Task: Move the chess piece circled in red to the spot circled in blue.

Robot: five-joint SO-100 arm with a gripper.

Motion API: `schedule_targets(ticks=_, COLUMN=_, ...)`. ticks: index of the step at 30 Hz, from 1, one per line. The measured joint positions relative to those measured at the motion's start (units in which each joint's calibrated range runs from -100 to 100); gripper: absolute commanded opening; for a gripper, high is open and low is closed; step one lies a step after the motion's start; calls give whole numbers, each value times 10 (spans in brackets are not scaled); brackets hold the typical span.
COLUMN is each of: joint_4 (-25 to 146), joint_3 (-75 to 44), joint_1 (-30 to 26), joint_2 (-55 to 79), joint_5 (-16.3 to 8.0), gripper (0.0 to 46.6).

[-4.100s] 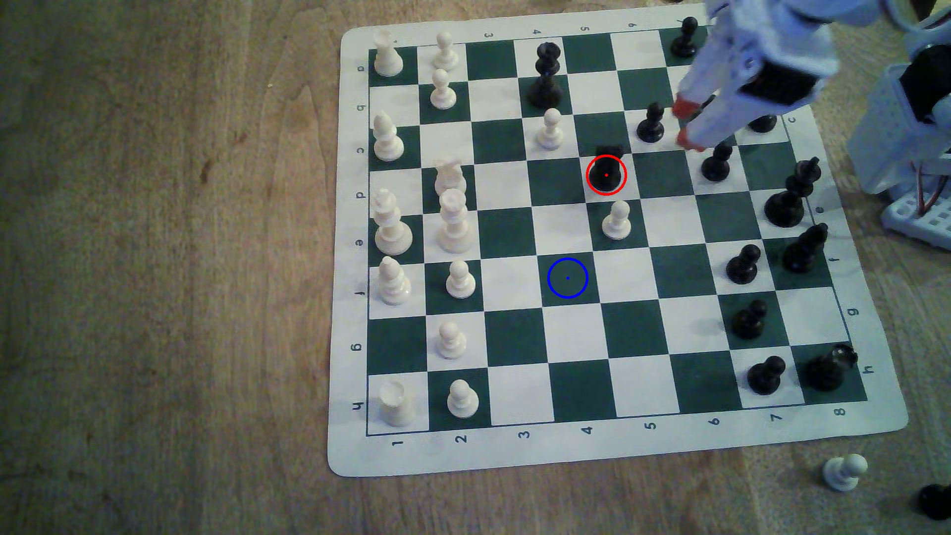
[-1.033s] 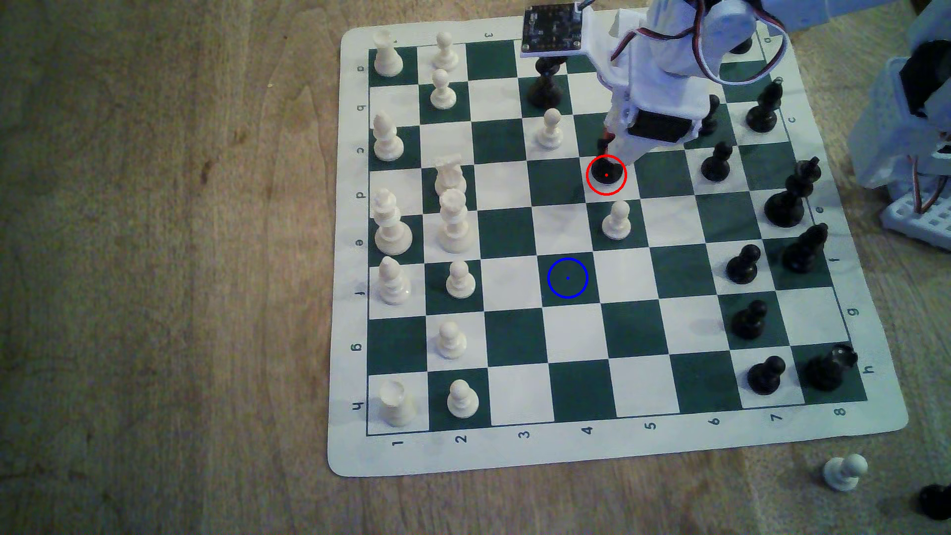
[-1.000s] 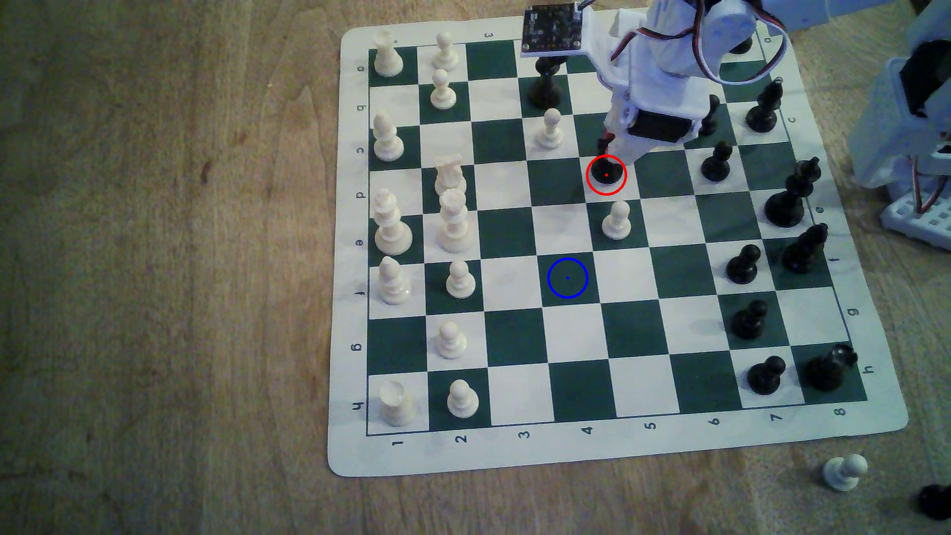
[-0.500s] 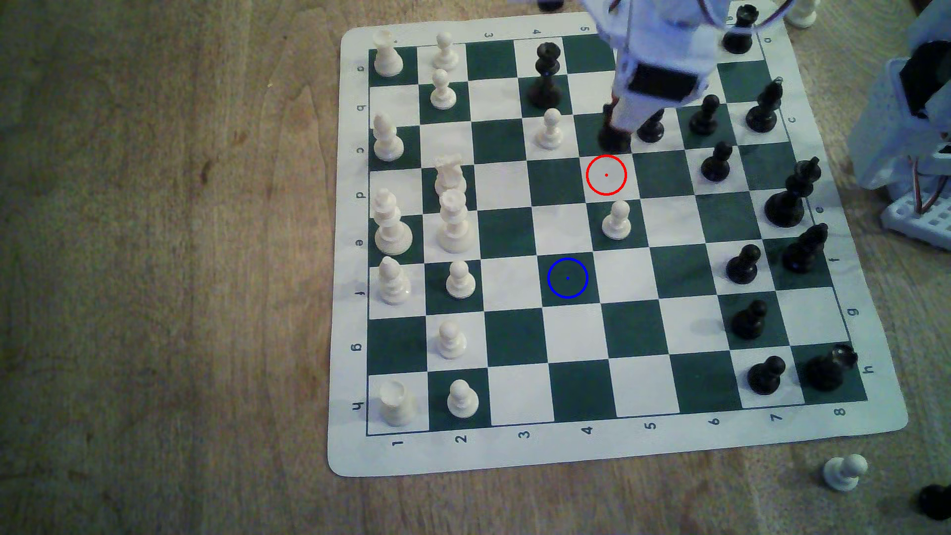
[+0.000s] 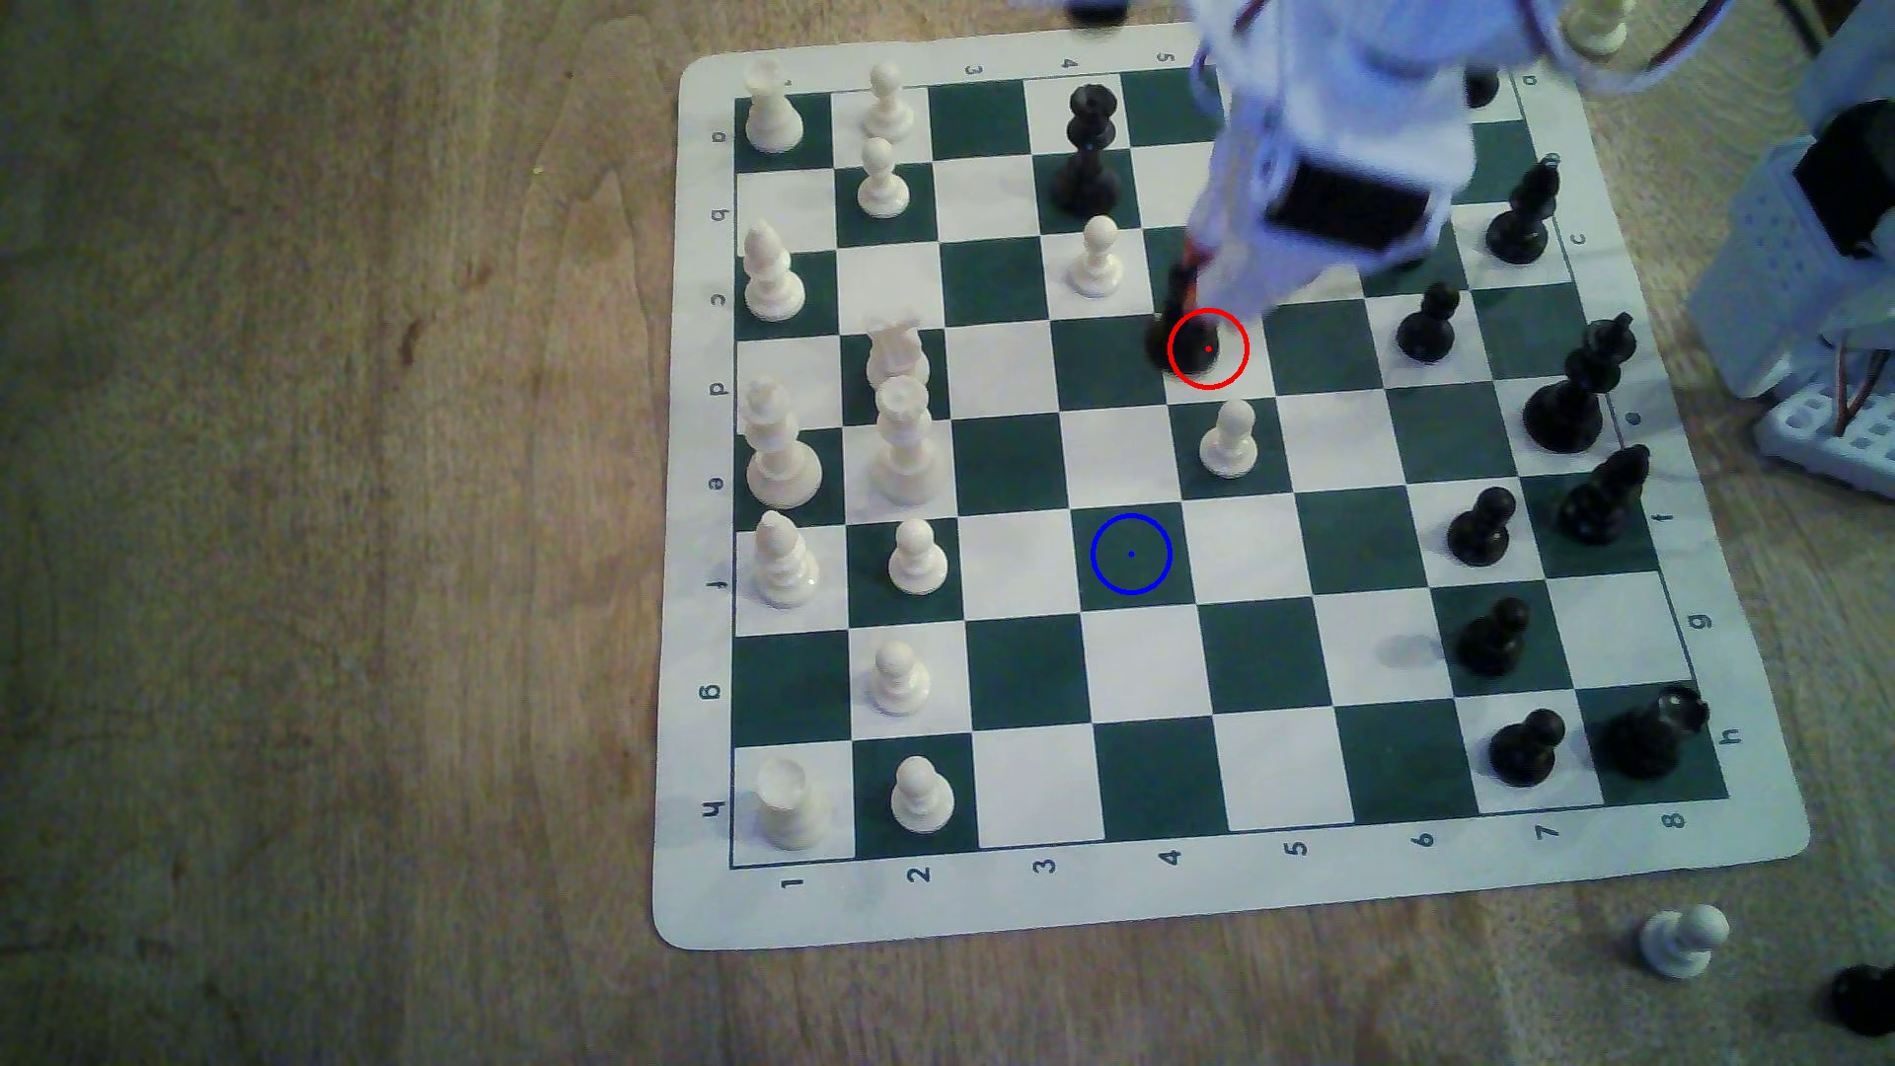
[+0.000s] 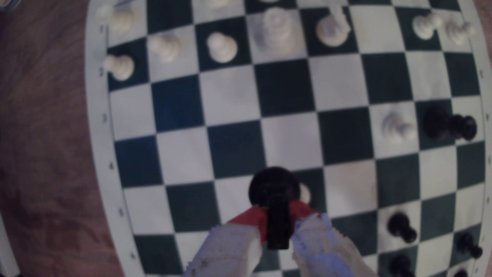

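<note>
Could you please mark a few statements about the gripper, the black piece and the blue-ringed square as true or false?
1. The gripper is shut on the black piece. True.
2. The piece already stands on the blue-ringed square. False: that square is bare; the piece hangs by the red ring.
3. A white pawn stands on the dark square just below the red ring in the exterior view. True.
4. The fingertips are blue. False: they are red.
</note>
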Motion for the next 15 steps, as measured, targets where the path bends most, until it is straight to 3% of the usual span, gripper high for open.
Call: schedule_targets(ticks=15, joint_4=-64, joint_3=-1, joint_1=-46, joint_2=148, joint_5=-23, gripper=3)
